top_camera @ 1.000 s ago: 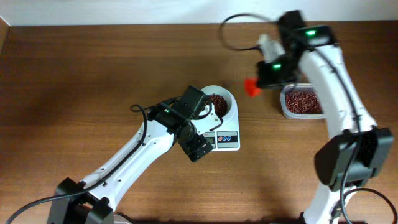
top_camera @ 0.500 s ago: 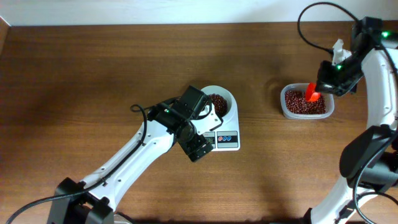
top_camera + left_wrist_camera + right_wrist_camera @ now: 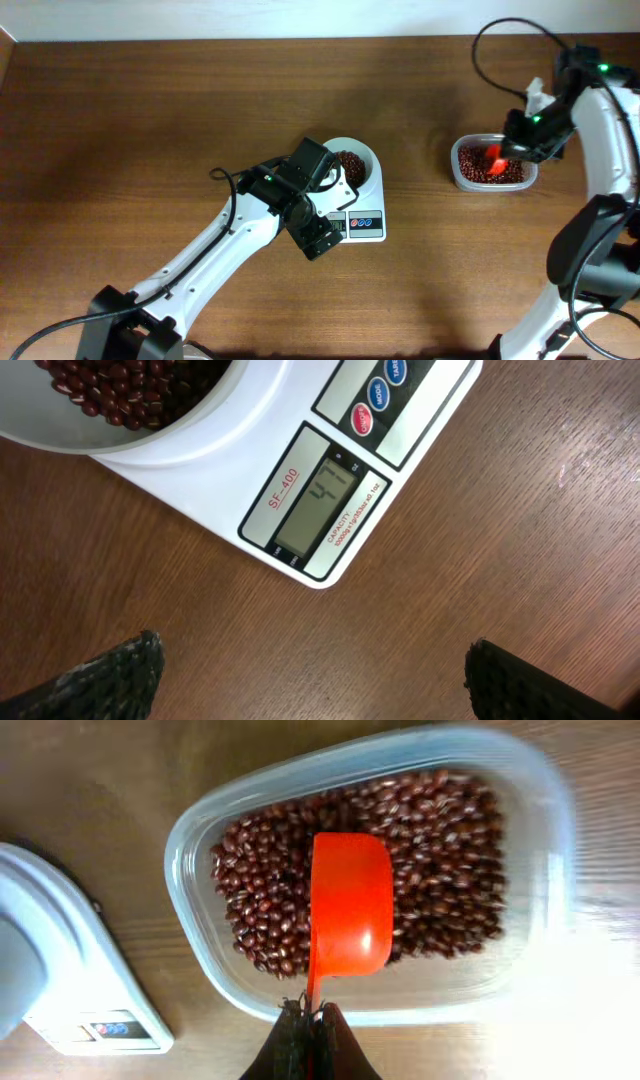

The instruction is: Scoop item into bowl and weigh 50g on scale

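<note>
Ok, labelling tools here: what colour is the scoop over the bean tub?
Orange-red; the scoop shows best in the right wrist view.

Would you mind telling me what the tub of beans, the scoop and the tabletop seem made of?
The tub: likely clear glossy plastic; beans show through its wall. The scoop: smooth opaque orange plastic, probably. The tabletop: brown wood or laminate, matte, grain streaks visible.

Brown wooden table [image 3: 150, 120]: visible grain, satin sheen. White flat plastic scale [image 3: 365, 222]: smooth, glossy. Small round white bowl [image 3: 372, 158]: smooth. Clear rounded-rectangular plastic tub [image 3: 540, 850], three o'clock: translucent, glossy. Orange plastic scoop [image 3: 350, 910]: smooth, semi-gloss. Dark reddish-brown beans [image 3: 440, 850]: shiny skins.
</note>
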Robot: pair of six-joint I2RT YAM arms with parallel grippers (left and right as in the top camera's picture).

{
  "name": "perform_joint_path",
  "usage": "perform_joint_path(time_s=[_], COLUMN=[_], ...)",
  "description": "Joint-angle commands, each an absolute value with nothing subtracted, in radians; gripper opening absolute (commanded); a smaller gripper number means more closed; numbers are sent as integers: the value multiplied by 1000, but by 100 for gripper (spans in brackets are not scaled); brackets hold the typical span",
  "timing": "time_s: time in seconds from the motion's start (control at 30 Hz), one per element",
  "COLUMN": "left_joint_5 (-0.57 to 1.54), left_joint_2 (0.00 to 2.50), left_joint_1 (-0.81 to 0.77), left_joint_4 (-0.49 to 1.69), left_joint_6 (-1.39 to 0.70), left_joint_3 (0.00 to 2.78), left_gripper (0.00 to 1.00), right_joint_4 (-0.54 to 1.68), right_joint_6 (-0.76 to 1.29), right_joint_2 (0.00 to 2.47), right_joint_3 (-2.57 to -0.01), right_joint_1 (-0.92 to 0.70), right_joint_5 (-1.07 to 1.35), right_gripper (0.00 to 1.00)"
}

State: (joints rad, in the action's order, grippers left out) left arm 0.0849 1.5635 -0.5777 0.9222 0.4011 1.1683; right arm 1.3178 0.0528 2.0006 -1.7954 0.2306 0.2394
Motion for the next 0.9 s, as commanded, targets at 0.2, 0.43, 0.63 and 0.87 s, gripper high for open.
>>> perform_joint_path(time_s=[0.2, 0.43, 0.63, 0.87], left_joint_5=[81, 81, 81, 81], left_joint_2=[1557, 1557, 1557, 1557], left_joint_1=[-580, -580, -580, -580], left_joint_4=[921, 921, 921, 921], left_joint_6=[414, 414, 414, 414], left_joint_3=[1161, 1161, 1161, 1161], left_gripper=[99, 99, 99, 99], right_joint_4=[1334, 1328, 1328, 1324], right_joint_6=[30, -30, -38, -207], right_joint_2=[2000, 2000, 2000, 2000], right_joint_3=[-1862, -1862, -1863, -1884], right_joint_1=[335, 332, 305, 86], right_joint_5=[486, 669, 815, 831], right_gripper=[4, 4, 4, 4])
